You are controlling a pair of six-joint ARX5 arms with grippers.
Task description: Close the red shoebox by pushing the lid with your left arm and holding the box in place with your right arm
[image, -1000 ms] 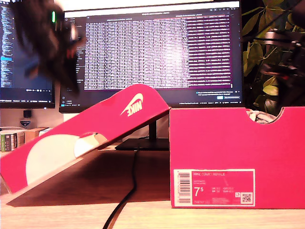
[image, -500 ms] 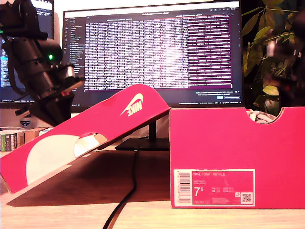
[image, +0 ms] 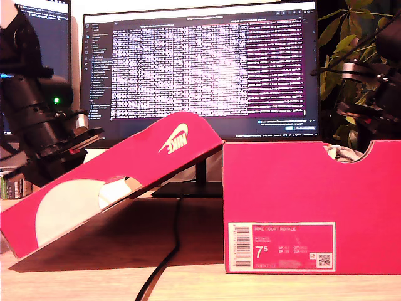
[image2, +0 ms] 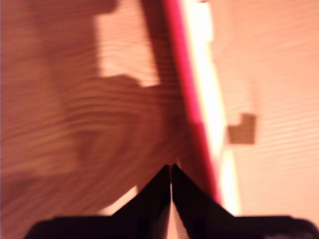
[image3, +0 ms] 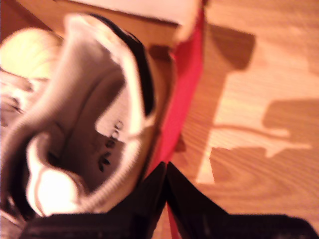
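Observation:
The red shoebox (image: 301, 188) stands on the wooden table at the exterior view's right, open at the top. Its red lid (image: 125, 169) is hinged back and slopes down toward the exterior view's left. My first arm (image: 44, 125) stands behind the lid's low end, its fingertips hidden there. In the first wrist view my first gripper (image2: 171, 169) is shut, empty, just beside the lid's red edge (image2: 192, 99). My second arm (image: 376, 100) hovers over the box's far end. My second gripper (image3: 166, 167) is shut above the box wall (image3: 182, 99), next to a white shoe (image3: 84, 124) inside.
A large monitor (image: 207, 63) on a stand fills the back. A black cable (image: 163, 263) runs across the table toward the camera. A leafy plant (image: 351, 56) is behind the box, and small books (image: 12, 185) sit at the exterior view's left edge.
My first arm has come down from the exterior view's upper left to sit behind the lid's low end. My second arm has settled over the box. The lid has barely shifted.

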